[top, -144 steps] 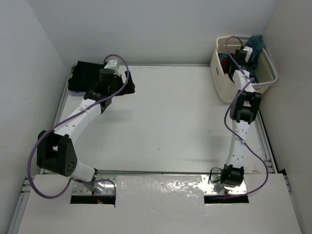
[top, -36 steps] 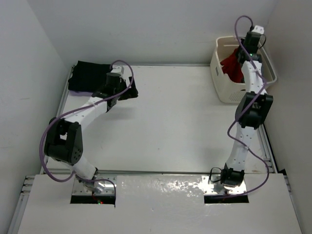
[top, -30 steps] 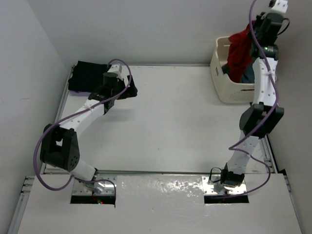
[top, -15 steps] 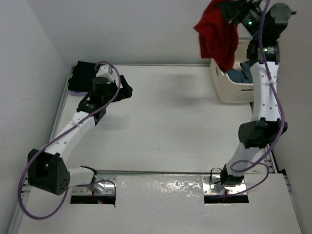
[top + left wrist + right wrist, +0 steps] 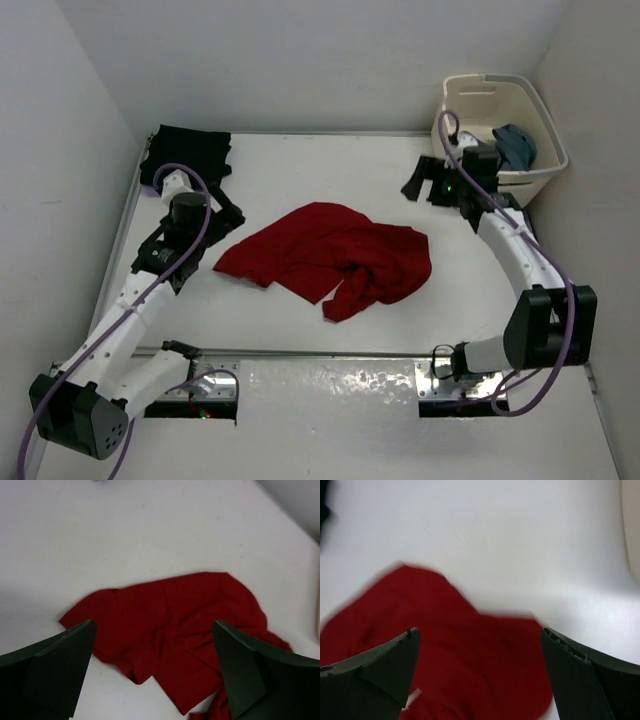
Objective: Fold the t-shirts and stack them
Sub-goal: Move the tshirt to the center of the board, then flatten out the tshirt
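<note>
At the table's ten o'clock corner the black t-shirt (image 5: 185,155) lies flat in a compact shape, seemingly folded already. The left gripper (image 5: 226,212) hovers just beside it with jaws spread wide, gripping nothing. The red t-shirt (image 5: 330,255) sprawls crumpled at the centre, not yet folded. Toward two o'clock the right gripper (image 5: 420,182) hangs released and empty, near the laundry basket (image 5: 455,100), where the teal t-shirt (image 5: 515,145) waits. The job looks halfway: perhaps two folds done, two left, a stack begun. Counted: four shirts visible, one basket, two grippers
</note>
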You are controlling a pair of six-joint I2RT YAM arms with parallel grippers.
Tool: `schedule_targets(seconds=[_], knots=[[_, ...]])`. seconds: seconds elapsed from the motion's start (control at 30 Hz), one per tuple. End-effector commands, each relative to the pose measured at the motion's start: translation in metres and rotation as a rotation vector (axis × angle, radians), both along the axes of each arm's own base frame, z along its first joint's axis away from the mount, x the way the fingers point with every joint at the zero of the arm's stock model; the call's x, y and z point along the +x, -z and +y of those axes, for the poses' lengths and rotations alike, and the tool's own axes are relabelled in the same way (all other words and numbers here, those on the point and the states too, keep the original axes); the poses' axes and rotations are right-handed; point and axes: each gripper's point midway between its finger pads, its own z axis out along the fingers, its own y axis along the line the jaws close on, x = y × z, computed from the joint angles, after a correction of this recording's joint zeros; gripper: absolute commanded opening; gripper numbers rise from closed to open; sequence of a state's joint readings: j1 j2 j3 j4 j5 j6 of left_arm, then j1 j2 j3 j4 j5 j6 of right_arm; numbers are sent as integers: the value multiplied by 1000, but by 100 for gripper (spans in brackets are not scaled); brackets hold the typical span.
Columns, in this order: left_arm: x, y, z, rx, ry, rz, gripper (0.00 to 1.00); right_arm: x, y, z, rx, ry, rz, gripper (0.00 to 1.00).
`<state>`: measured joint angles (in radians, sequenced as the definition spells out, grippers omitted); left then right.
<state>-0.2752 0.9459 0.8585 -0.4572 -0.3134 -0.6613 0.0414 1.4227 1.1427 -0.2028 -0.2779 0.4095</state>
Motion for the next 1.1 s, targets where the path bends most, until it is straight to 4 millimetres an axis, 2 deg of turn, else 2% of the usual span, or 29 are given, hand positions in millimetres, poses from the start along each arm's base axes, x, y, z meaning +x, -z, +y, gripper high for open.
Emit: schedule_targets(seconds=[0.0,0.03,0.07,0.1,0.13,0.17,0.2,0.23,0.27,0.3,0.33,0.37,0.4,0.43,0.5,0.53,0.6,0.63,0.77,0.8,0.87,0.9,0.93,1.0,1.07], knots=[[-22,44,4,-5,-25,140,100,-37,24,-34,-166,118,42,99],[-25,53,-4,-27,16,164,100,-58,44,-34,-171,114,77,99],[-31,67,-8,-33,38,201,100,-68,53,-33,-170,108,92,99],[-32,72,-12,-45,63,208,100,-78,59,-29,-163,92,100,99],[-37,79,-21,-74,104,231,100,-95,72,-22,-169,62,115,99],[-45,96,-23,-85,114,271,100,-104,80,-20,-179,53,128,99],[-46,100,-28,-103,137,269,100,-112,86,-18,-186,49,149,99],[-51,107,-36,-134,176,286,100,-129,104,-14,-195,29,209,99],[-59,122,-38,-143,185,320,100,-137,107,-8,-183,19,219,99],[-59,125,-42,-156,201,314,100,-145,113,-2,-178,-3,233,99],[-62,130,-43,-164,204,324,100,-159,124,13,-181,-61,250,99],[-67,139,-42,-162,201,345,100,-165,123,19,-186,-82,236,99],[-65,140,-43,-162,205,336,100,-172,126,27,-196,-100,240,99],[-65,144,-41,-156,194,342,100,-187,130,45,-224,-177,253,99],[-64,149,-37,-142,170,347,100,-200,136,58,-265,-224,274,99],[-62,155,-33,-125,145,360,100,-213,136,78,-295,-307,257,99],[-56,157,-30,-115,118,350,100,-220,140,90,-347,-352,248,99],[-54,164,-24,-94,79,361,100,-228,138,106,-363,-421,225,99],[-45,180,-21,-95,34,370,99,-240,142,136,-455,-560,185,99],[-45,188,-19,-87,20,389,99,-246,146,149,-481,-604,181,99],[-41,192,-21,-95,11,390,96,-246,151,157,-524,-596,180,99],[-41,199,-21,-92,7,409,95,-249,149,168,-534,-610,166,99],[-39,200,-23,-99,9,406,93,-249,161,169,-567,-589,194,99],[-34,207,-25,-102,9,411,92,-243,163,181,-580,-565,164,99],[-29,209,-27,-105,13,404,82,-237,177,183,-586,-506,188,98]])
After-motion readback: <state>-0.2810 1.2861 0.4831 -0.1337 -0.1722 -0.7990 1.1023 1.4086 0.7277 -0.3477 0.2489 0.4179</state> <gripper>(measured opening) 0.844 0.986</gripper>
